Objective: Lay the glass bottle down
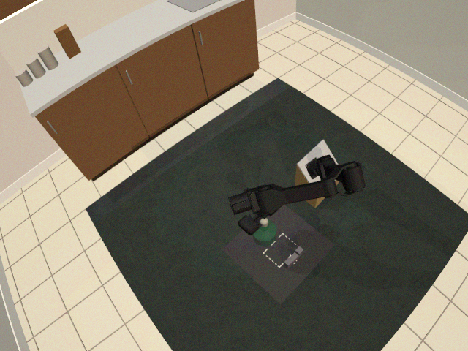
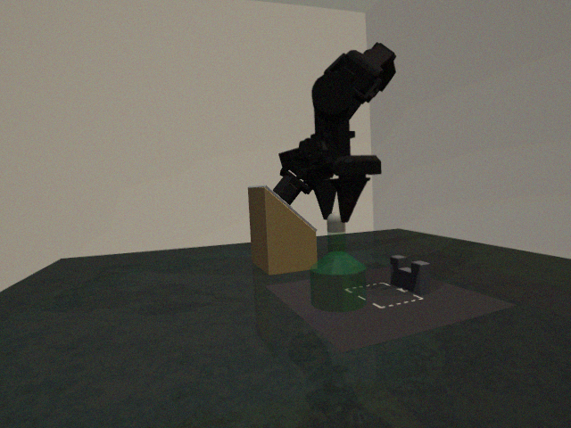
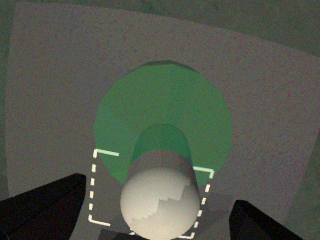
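From the top, one green glass bottle (image 1: 265, 232) (image 2: 337, 285) (image 3: 165, 105) stands upright on one purplish-grey mat (image 1: 279, 290) (image 2: 350, 332) (image 3: 45, 75), beside the one dashed outline (image 1: 271, 259) (image 2: 400, 304) (image 3: 92, 185); one grey U-shaped rest (image 1: 292, 259) (image 2: 422, 276) stands at the far side of that outline from the bottle; one black arm (image 1: 306, 191) (image 2: 333, 133) reaches from one wedge-shaped base block (image 1: 301, 183) (image 2: 290, 246) to a place above the bottle; three grey cylinders (image 1: 47, 58) and one brown block (image 1: 68, 41) stand on the counter (image 1: 94, 63), well apart from the mat.

From the exterior view, the bottle is upright with its one pale cap (image 1: 264, 221) (image 2: 335, 224) (image 3: 160, 202) on top; the two fingertips of the jaws (image 2: 335, 219) hang at cap height, pointing down; whether they touch the cap cannot be told from here; the rest has two prongs and holds nothing; the bottle's neck is well apart from it.

From the wrist, the two fingers stand moderately wide, one on either side of the cap, with a visible gap on both sides; the jaws are part open and hold nothing; the bottle's round shoulder spreads out below the cap.
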`<state>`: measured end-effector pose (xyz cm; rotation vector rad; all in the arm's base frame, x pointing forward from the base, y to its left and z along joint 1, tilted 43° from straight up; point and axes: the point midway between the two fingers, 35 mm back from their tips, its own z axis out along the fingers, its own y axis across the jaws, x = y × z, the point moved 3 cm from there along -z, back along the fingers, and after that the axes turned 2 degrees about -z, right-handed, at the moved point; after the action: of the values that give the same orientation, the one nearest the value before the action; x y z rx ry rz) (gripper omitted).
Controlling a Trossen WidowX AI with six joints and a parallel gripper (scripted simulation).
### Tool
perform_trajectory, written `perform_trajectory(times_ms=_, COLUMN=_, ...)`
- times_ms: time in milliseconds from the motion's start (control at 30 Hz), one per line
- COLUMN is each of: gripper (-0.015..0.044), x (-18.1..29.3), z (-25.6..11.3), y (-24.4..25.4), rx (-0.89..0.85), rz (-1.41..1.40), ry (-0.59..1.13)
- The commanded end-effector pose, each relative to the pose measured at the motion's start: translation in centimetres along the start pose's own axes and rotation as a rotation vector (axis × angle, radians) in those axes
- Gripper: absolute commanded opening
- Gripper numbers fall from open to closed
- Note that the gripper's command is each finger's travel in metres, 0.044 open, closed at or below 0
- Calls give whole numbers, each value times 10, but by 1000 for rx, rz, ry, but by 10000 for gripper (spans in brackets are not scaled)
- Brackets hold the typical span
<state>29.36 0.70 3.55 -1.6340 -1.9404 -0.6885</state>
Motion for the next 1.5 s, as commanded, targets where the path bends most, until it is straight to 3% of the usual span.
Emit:
perform_trajectory(times_ms=0, gripper=177, x=1, z=0, y=0, rx=-1, rz=5, ry=4)
perform_trajectory(times_ms=100, gripper=123, x=1, z=0, y=0, rx=-1, rz=5, ry=4)
perform_trajectory(times_ms=1467, gripper=123, x=20, z=-5, y=1, rx=6, rz=1, ry=-24)
